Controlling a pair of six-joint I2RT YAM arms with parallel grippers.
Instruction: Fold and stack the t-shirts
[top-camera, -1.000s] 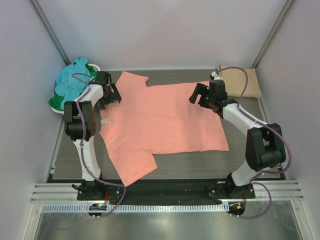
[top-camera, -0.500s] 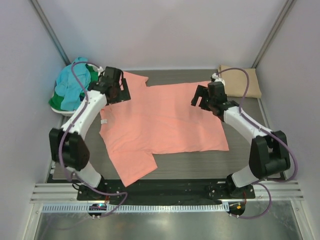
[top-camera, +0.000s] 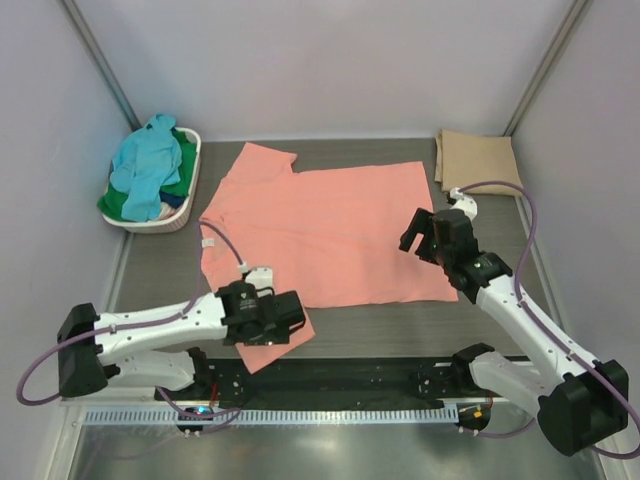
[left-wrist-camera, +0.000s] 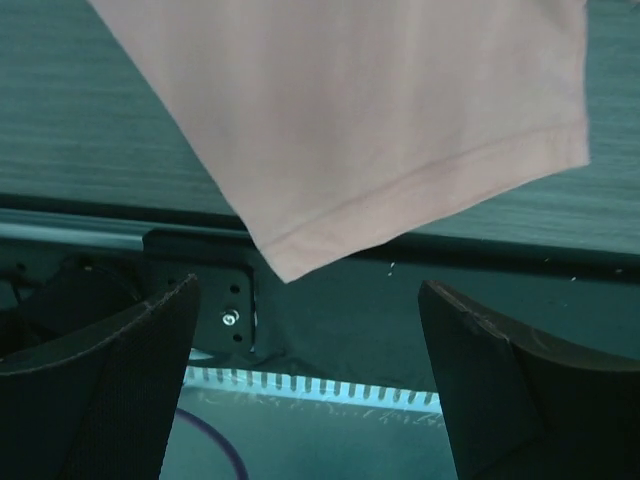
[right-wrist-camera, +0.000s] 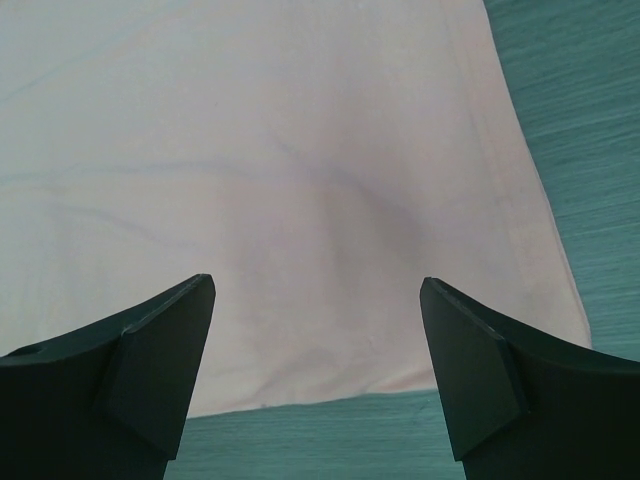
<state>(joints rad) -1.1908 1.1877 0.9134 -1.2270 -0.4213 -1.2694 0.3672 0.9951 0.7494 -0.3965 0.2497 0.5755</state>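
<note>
Over the edges of the salmon-pink t-shirt (top-camera: 330, 225), left gripper (left-wrist-camera: 310, 390) and right gripper (right-wrist-camera: 320, 370) both hang wide open, gripping nothing.

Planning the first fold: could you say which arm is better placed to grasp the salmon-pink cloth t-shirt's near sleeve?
Left, probably: the left gripper hangs open at the salmon-pink cloth t-shirt's near sleeve hem; the right gripper is over its bottom hem.

Soft, even light from above fills the overhead view. Shadows on the table (top-camera: 380, 320) are faint and short, and the metal strip (top-camera: 330, 450) shows a dull sheen. Both wrist views look cooler and paler, washing the salmon-pink t-shirt (right-wrist-camera: 300, 180) nearly white, and the dark fingers (left-wrist-camera: 100, 390) in the foreground look slightly soft.
</note>
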